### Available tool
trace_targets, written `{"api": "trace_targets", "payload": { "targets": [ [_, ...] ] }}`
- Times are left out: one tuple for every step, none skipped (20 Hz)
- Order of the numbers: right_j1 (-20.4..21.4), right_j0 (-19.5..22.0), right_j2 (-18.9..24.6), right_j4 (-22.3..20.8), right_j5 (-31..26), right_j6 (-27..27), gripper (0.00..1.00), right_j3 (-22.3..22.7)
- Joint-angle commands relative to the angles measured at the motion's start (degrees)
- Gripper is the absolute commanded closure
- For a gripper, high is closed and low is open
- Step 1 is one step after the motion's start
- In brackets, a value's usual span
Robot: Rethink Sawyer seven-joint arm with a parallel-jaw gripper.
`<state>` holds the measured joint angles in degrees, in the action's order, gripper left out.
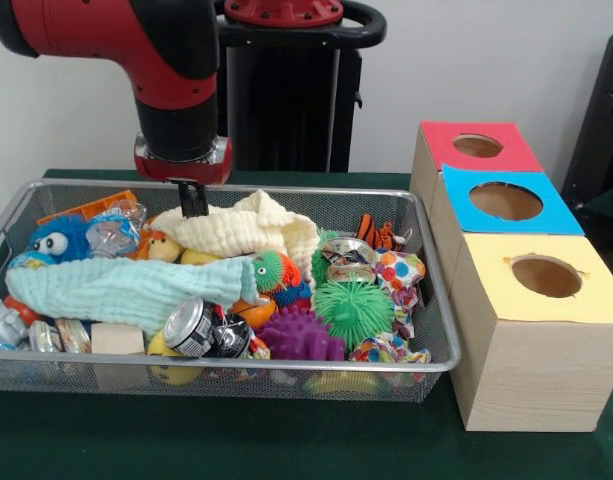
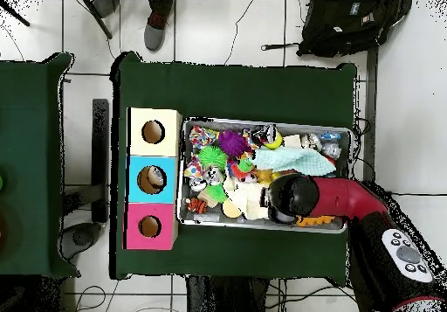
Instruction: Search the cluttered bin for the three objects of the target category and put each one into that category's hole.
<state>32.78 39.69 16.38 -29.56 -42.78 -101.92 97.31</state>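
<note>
Among the clutter at the wire bin's (image 1: 426, 300) left end lies a clear bottle (image 1: 114, 232), beside the blue furry toy (image 1: 58, 240). Right of it, my gripper (image 1: 193, 198) meets the cream cloth (image 1: 248, 228); I cannot tell its state. Red-topped hole (image 1: 477, 146) sits farthest back.

Red-black arm (image 1: 136, 50) bent downward, wrist vertical, pincer (image 1: 193, 200) hanging low

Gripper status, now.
Gripper: low over the cream cloth in the wire bin; open or shut cannot be told, and no object shows in it.
</note>
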Motion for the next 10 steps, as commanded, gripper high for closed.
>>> {"api": "trace_targets", "payload": {
  "targets": [
    [-2.72,0.23,3.92,1.01,-0.84,3.46,1.0,-2.57],
    [-4.77,0.13,4.16,0.52,-0.7,4.18,1.0,-5.24],
    [-6.04,0.25,4.42,0.26,-0.46,4.76,1.0,-6.55],
    [-7.32,0.36,4.69,0.01,-0.22,5.33,1.0,-7.87],
    [-7.67,0.28,4.59,-0.12,0.04,5.19,1.0,-8.03],
    [-8.17,-0.03,4.53,-0.41,0.01,5.27,1.0,-9.13],
    [-8.67,-0.33,4.46,-0.7,-0.02,5.34,1.0,-10.23],
    [-9.46,-0.41,4.55,-0.65,-0.38,5.57,1.0,-11.33],
    [-10.24,-0.5,4.63,-0.59,-0.74,5.79,1.0,-12.43],
    [-10.5,-0.4,4.68,-0.84,0.42,5.59,1.0,-12.44]
  ]
}}
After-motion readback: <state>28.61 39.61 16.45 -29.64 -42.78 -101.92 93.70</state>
